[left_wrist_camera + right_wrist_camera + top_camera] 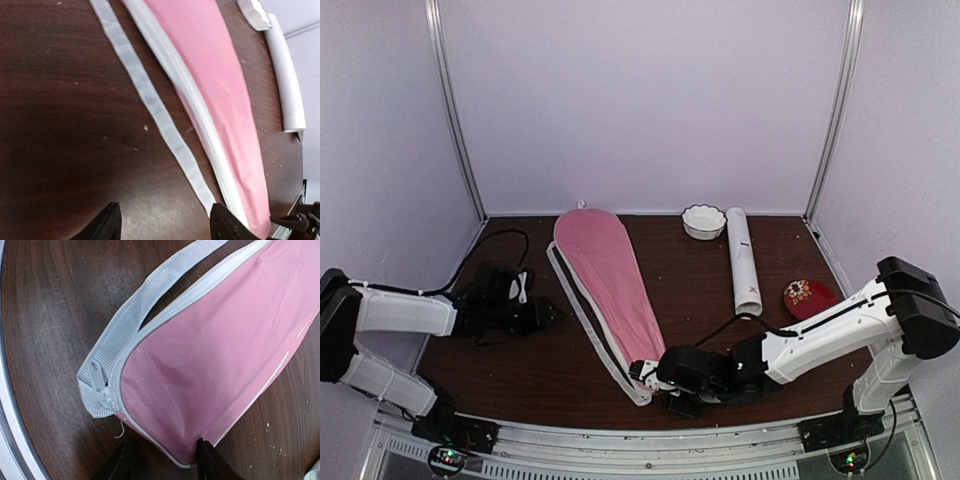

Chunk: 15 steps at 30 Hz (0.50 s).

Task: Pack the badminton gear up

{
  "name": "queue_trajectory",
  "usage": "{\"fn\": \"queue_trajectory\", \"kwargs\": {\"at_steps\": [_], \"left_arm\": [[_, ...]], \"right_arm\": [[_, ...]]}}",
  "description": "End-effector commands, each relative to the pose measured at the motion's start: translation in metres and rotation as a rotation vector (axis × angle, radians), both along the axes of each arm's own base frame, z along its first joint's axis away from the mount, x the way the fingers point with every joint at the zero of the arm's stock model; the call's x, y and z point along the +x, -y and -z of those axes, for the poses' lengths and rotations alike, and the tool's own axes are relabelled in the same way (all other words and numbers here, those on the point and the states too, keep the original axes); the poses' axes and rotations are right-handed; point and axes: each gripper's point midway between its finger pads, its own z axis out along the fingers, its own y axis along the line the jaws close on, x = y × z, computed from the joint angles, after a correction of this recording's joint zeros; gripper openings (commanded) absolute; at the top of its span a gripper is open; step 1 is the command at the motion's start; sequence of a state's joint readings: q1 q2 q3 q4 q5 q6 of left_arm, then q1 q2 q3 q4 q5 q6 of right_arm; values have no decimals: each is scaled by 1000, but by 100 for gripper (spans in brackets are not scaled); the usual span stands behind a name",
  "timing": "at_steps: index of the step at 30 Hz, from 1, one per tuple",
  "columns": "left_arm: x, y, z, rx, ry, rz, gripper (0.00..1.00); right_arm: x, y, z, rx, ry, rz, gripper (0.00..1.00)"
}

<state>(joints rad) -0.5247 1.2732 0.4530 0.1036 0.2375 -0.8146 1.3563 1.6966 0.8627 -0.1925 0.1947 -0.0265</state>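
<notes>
The long pink racket-shaped cover (610,285) lies flat and slantwise on the table, wide end at the back. It also shows in the left wrist view (210,65) and the right wrist view (215,350). My right gripper (653,376) (165,462) is opening at the cover's narrow near end, and the fabric creases at one finger. The zipper pull (97,377) sits at that end. My left gripper (548,313) (165,225) is open and empty, low over bare table left of the cover's white strap (150,95). The white tube (745,258) lies at the back right. No rackets or shuttlecocks show.
A small white scalloped bowl (703,221) stands at the back beside the tube's far end. A red patterned round dish (808,297) lies at the right, close to my right arm. Metal frame posts stand at the back corners.
</notes>
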Motion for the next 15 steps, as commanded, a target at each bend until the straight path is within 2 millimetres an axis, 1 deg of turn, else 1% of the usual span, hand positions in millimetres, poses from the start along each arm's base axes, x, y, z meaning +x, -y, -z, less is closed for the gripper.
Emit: {"fn": "queue_trajectory", "kwargs": {"at_steps": [1,3,6,11,15], "left_arm": [[46,5,-8,0,28,-70,61],[58,7,-3,28,7,-85,59],[73,3,1,78,-12,-146,57],[96,-12,4,161,-26,-278,54],[109,-13,14,160,-50,-324,45]], "right_arm": [[3,19,-11,8,-56,101,49],[7,18,-19,36,-64,120,50],[10,17,-30,84,-77,143,51],[18,13,-46,152,-91,185,51],[25,12,-55,180,-86,202,50]]}}
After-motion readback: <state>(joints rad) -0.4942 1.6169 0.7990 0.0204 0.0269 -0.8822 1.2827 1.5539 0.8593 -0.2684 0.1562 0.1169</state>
